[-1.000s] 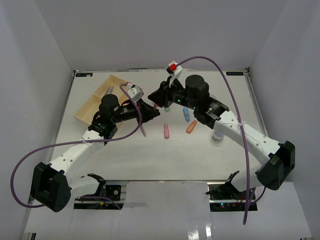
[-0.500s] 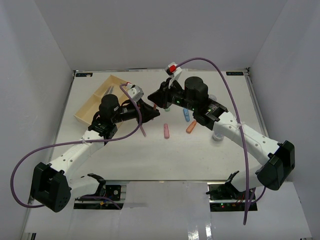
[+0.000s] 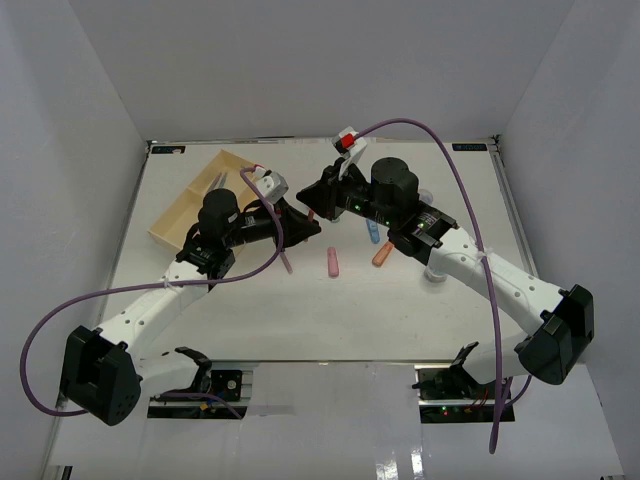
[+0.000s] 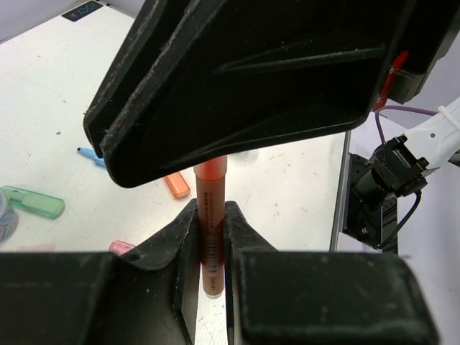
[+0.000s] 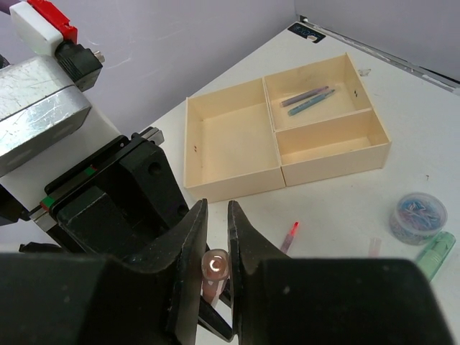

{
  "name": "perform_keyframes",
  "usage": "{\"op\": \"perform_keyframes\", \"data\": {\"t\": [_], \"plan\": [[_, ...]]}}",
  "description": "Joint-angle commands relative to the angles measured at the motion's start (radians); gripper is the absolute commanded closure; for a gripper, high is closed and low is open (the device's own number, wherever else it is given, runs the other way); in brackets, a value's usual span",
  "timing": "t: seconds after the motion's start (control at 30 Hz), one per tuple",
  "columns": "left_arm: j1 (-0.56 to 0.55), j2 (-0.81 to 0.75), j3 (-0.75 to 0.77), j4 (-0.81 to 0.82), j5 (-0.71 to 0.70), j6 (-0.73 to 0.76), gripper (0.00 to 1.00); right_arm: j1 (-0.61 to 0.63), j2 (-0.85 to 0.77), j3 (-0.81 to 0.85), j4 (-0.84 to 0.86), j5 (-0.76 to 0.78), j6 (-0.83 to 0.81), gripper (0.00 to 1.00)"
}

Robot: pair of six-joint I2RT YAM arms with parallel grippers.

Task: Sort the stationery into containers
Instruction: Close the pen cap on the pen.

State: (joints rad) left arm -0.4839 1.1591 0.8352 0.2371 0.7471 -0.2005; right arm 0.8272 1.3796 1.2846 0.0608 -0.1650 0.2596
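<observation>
Gripping: my left tool point(image 4: 210, 214) is clamped on the orange pen point(image 4: 211, 176)
Other end: I see my right tool point(image 5: 216, 219) pinched on it too
Pen position: held above the surface point(image 3: 300, 310), apart from the tray point(image 5: 231, 181)

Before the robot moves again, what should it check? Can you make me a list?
1. Left gripper has the orange pen: ok, its fingers are clamped on the barrel.
2. Right gripper has the same pen: ok, its fingers pinch the top end.
3. Only one gripper holds the pen before either arm pulls away: not ok, both grip it.
4. Cream tray has room: ok, two compartments look empty and one holds two pens.
5. Way to the tray is free: cannot tell; a small round jar and a green marker lie near it.
</observation>
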Motion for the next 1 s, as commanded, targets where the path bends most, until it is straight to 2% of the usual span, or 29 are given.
{"op": "perform_keyframes", "data": {"t": [0.0, 0.5, 0.97], "plan": [[-0.001, -0.056, 0.100, 0.099, -0.018, -0.010, 1.00, 0.015, 0.007, -0.034, -0.131, 0.018, -0.049, 0.92], [0.001, 0.008, 0.249, 0.077, -0.006, 0.023, 1.00, 0.023, 0.016, -0.051, -0.271, 0.021, -0.066, 0.92], [-0.001, 0.007, 0.289, 0.099, -0.038, 0.044, 1.00, 0.024, 0.044, -0.064, -0.374, 0.001, -0.065, 0.92]]}}
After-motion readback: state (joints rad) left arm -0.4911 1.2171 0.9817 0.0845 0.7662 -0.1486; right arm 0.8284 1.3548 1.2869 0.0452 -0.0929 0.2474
